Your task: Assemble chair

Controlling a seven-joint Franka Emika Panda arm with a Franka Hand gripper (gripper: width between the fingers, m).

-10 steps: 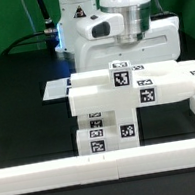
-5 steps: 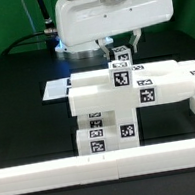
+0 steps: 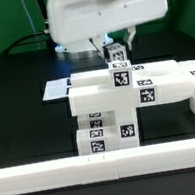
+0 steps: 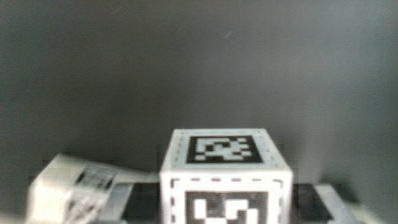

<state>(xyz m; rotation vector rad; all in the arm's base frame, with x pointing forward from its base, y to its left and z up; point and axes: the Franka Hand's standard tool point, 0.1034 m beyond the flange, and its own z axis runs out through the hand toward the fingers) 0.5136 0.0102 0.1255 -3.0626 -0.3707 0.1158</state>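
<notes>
I had the gripper (image 3: 115,44) clamped on a small tagged white part (image 3: 117,54), upper middle of frame, above the chair (image 3: 112,103), probably ready to slot in.

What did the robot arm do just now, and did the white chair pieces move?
The arm rose, lifting a small tagged white part clear of the chair stack. A second ago it sat lower, hiding the part. The gripper appears to hold the part. The stack and border rails stayed put.
</notes>
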